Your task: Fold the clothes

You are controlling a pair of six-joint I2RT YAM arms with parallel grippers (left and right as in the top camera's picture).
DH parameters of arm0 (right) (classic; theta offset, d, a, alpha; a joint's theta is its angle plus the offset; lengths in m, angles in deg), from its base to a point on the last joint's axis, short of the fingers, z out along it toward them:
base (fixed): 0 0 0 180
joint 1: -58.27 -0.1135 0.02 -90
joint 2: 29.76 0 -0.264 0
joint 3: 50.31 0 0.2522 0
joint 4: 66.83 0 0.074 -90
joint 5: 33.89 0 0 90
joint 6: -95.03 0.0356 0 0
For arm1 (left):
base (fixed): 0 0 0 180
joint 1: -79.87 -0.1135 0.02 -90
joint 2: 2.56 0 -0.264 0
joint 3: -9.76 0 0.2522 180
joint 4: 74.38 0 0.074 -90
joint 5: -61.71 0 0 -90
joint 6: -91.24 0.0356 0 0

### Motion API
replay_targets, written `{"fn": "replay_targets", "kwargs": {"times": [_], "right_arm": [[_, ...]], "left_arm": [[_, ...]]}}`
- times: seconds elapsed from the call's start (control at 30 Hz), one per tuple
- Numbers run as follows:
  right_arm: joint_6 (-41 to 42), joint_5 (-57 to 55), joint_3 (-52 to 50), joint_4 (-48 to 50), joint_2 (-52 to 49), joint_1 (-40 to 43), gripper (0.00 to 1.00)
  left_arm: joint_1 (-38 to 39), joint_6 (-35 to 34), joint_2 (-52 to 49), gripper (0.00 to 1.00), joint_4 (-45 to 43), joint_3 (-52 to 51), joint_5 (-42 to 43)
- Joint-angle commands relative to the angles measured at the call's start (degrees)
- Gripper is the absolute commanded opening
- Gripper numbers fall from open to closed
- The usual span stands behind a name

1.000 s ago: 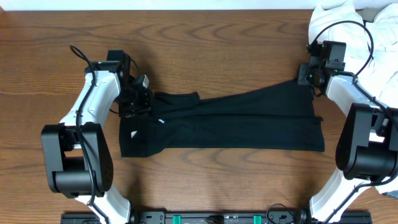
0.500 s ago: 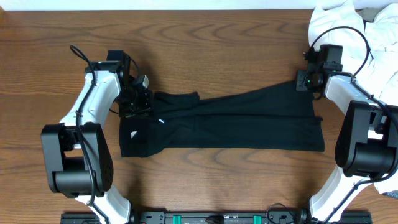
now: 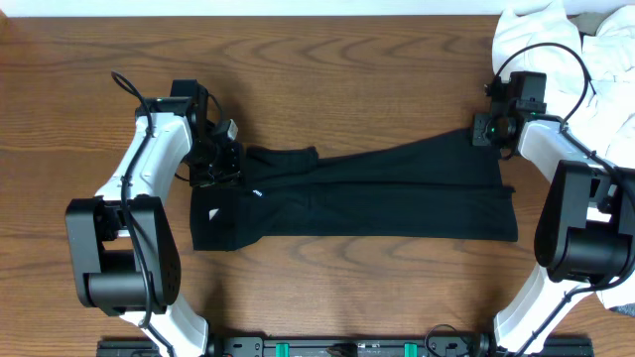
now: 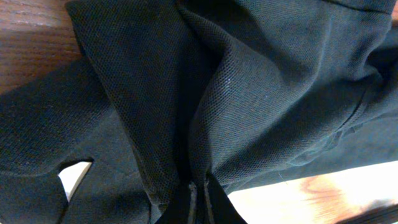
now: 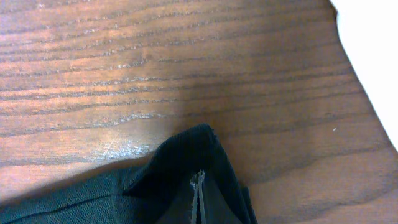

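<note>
A brown wooden table [image 3: 347, 59] fills the frame. The black garment [image 3: 377, 193] lies stretched left to right across its middle, with the white tag [image 3: 212, 213] at the left end. The left gripper [image 3: 220, 169] is clamped on the garment's upper left corner, with the fabric bunched between its closed jaws. The right gripper [image 3: 483, 130] pinches the upper right corner, jaws together. White garments [image 3: 536, 30] are heaped at the frame's upper right.

A robotics lab bench: a left arm [image 3: 149, 169] and a right arm [image 3: 571, 188] rise from a mounting rail [image 3: 337, 348] at six o'clock of a wood-grain counter [image 3: 377, 59], with white garments [image 3: 536, 30] heaped at two o'clock.
</note>
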Motion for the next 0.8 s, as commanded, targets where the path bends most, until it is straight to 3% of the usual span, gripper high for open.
{"fn": "replay_targets", "kwargs": {"times": [0.0,0.27,0.47,0.53,0.57,0.77], "right_arm": [[1.14,-0.37,0.44,0.02,0.72,0.11,0.01],[2.95,-0.39,0.42,-6.91,11.61,0.11,0.01],[2.91,-2.40,0.31,-11.04,12.35,0.11,0.01],[2.91,-2.78,0.28,-11.34,11.04,0.13,0.09],[2.91,-2.82,0.28,-11.28,10.14,0.13,0.20],[2.69,-3.23,0.28,-9.92,4.11,0.26,0.20]], "left_arm": [[-0.50,0.55,0.33,0.06,0.20,0.04,-0.70],[-0.50,0.57,0.33,0.06,0.20,0.04,-0.70],[-0.50,0.57,0.33,0.06,0.22,0.04,-0.70],[-0.50,0.57,0.33,0.06,0.24,0.04,-0.70],[-0.50,0.57,0.33,0.06,0.22,0.04,-0.70],[-0.50,0.57,0.33,0.06,0.28,0.04,-0.70]]}}
